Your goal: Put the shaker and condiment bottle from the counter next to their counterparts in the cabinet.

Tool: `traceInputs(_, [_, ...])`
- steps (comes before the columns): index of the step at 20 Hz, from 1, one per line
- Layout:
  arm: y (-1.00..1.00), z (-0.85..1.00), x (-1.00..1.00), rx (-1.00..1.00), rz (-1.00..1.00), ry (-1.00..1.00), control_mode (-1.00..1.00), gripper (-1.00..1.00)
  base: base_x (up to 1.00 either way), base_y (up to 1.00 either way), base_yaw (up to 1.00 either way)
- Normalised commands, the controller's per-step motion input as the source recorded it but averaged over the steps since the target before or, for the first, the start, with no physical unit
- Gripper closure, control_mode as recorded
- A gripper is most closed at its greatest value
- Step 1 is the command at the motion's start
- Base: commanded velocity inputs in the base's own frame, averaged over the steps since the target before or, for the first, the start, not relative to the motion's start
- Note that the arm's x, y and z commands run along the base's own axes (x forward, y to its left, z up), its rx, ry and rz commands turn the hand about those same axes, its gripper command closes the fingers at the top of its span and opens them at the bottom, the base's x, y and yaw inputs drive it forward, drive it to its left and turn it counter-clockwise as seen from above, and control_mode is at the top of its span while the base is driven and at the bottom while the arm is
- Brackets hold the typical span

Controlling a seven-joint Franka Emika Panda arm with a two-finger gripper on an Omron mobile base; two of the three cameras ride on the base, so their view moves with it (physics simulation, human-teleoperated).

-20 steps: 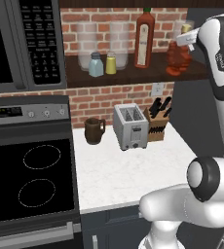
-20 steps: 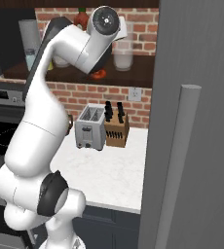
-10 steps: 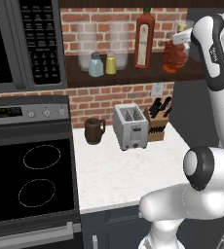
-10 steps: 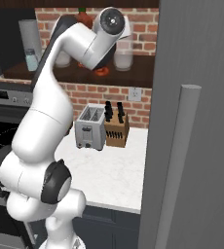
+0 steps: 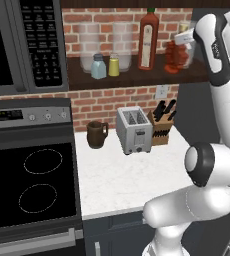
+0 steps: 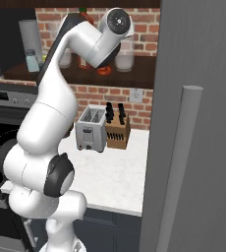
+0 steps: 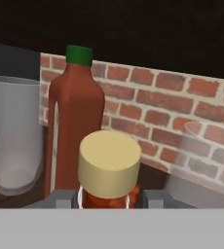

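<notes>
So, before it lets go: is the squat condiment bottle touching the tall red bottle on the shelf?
Apart. In the left base view the condiment bottle stands right of the tall red bottle, with bare brick and cabinet shelf between them.

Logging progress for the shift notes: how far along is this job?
Done: the yellow shaker stands beside the pale blue shaker on the cabinet shelf. In hand: the condiment bottle, at the tool, right of the tall red bottle. Left: release it.

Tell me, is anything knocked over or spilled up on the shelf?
No, nothing stands out. The yellow shaker stands upright beside the pale blue shaker, and the tall red bottle is upright too. The squat dark-red bottle sits at the gripper, near the tall one. No spills show.
</notes>
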Motion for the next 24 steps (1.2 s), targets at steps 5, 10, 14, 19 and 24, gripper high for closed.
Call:
traceInputs(5, [0.0,0.0,0.19,0.0,0.03,0.0,-1.0,1.0,0.0,0.0,0.0])
traceInputs(10, [0.0,0.0,0.21,0.0,0.02,0.0,-1.0,1.0,0.0,0.0,0.0])
traceInputs(14, [0.0,0.0,0.24,0.0,0.02,0.0,-1.0,-1.0,0.0,0.0,0.0])
traceInputs(19, [0.0,0.0,0.18,0.0,0.02,0.0,-1.0,-1.0,0.0,0.0,0.0])
traceInputs(24, [-0.01,0.0,0.12,0.0,0.02,0.0,-1.0,-1.0,0.0,0.0,0.0])
